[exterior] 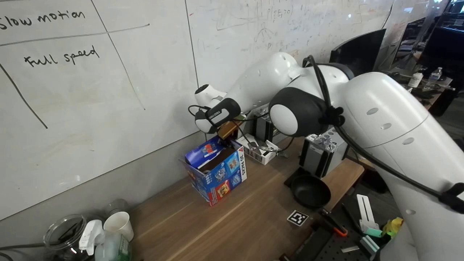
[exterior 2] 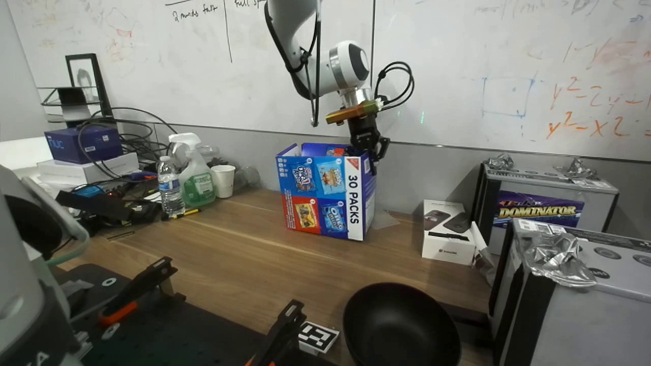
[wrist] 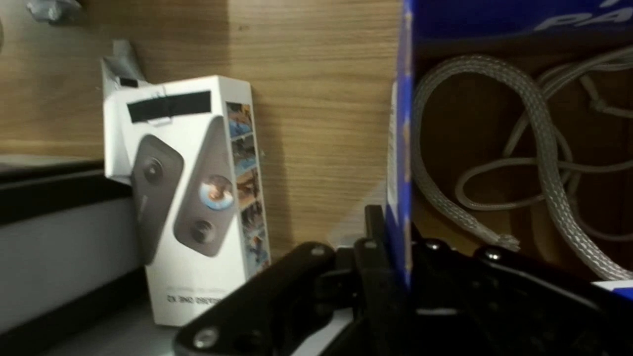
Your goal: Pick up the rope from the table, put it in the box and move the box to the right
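Blue cardboard snack box (exterior 2: 323, 198) on the wood-grain table (exterior 2: 229, 249); reads "30 PACKS", "OREO". Gripper (wrist: 396, 221) clamped on one wall of the snack box: one finger outside, one inside. White rope (wrist: 545, 153) inside the snack box, thick braided stretch crossing thinner loops, one end frayed. Near it, white camera carton (wrist: 193, 198), "ONE X2" inverted in wrist view. Two grey units (exterior 2: 580, 320), crumpled foil (exterior 2: 554, 256) on top, one with purple "DOMINATOR" label (exterior 2: 539, 209). One round black pan (exterior 2: 402, 325), one square marker card (exterior 2: 318, 335). Snack box's opposite side: one white cup (exterior 2: 224, 180), one spray bottle (exterior 2: 198, 180), one plastic water bottle (exterior 2: 170, 188), blue "nuc" box (exterior 2: 84, 145). Whiteboard (exterior: 72, 90): "Slow motion", "Full speed"; orange "y²-x2".
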Action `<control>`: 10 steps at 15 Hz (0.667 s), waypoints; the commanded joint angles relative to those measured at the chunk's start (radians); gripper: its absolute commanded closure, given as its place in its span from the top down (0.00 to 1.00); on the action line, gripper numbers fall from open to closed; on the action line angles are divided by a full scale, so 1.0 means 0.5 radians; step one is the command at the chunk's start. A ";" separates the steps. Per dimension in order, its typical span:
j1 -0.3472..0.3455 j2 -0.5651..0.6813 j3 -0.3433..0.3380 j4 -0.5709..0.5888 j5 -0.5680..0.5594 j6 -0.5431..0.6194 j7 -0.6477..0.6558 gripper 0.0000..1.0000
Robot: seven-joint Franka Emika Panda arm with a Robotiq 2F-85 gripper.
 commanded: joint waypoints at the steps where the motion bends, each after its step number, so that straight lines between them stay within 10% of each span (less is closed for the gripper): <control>1: -0.088 -0.316 -0.046 -0.477 -0.023 0.143 0.141 0.09; 10: -0.423 -0.857 -0.181 -1.363 -0.003 0.626 0.193 0.10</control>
